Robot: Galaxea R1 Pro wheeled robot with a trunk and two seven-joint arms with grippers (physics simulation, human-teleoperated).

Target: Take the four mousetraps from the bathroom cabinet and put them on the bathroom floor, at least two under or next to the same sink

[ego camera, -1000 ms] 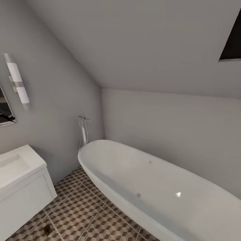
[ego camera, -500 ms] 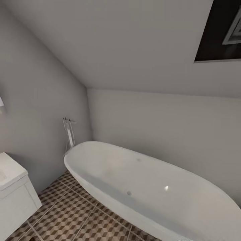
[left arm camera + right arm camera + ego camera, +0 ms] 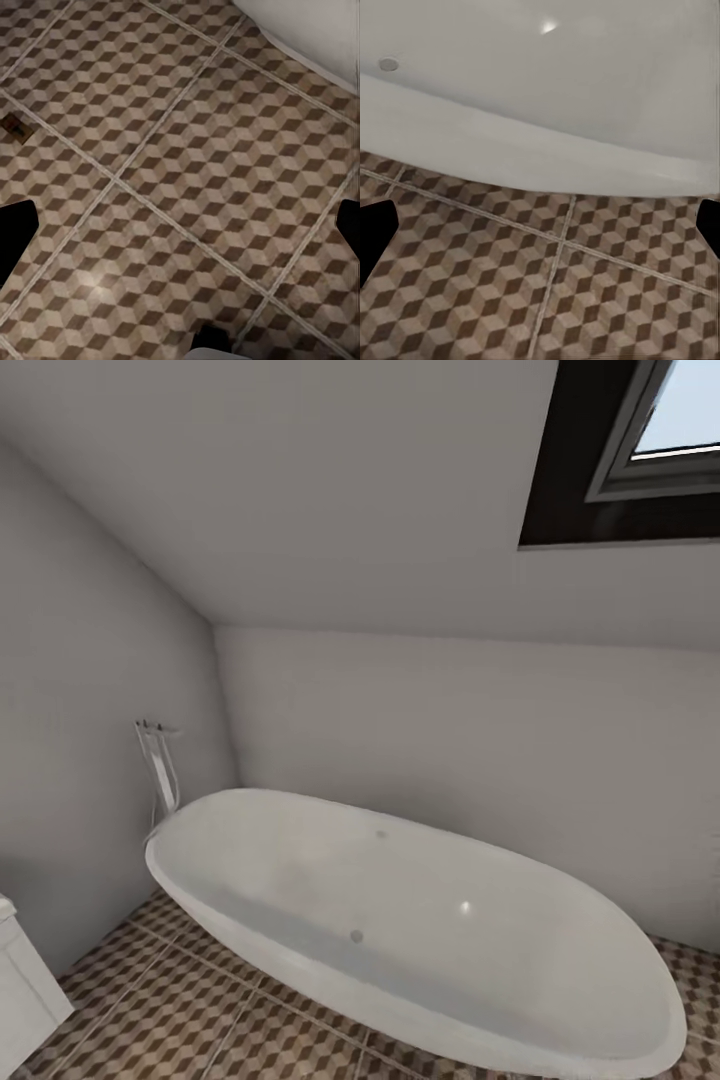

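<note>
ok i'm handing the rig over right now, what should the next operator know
Left gripper: open, empty, over the bathroom floor.
Right gripper: open, empty, above floor tiles beside the white tub.
Things: one small flat brown piece, probably a mousetrap, lies on the tiles in the left wrist view. A corner of the white vanity is at the head view's lower left.
Done: as far as can be seen, at most that one trap is on the floor.
Left: go to the cabinet, fetch the rest, and check that two lie by the sink.
</note>
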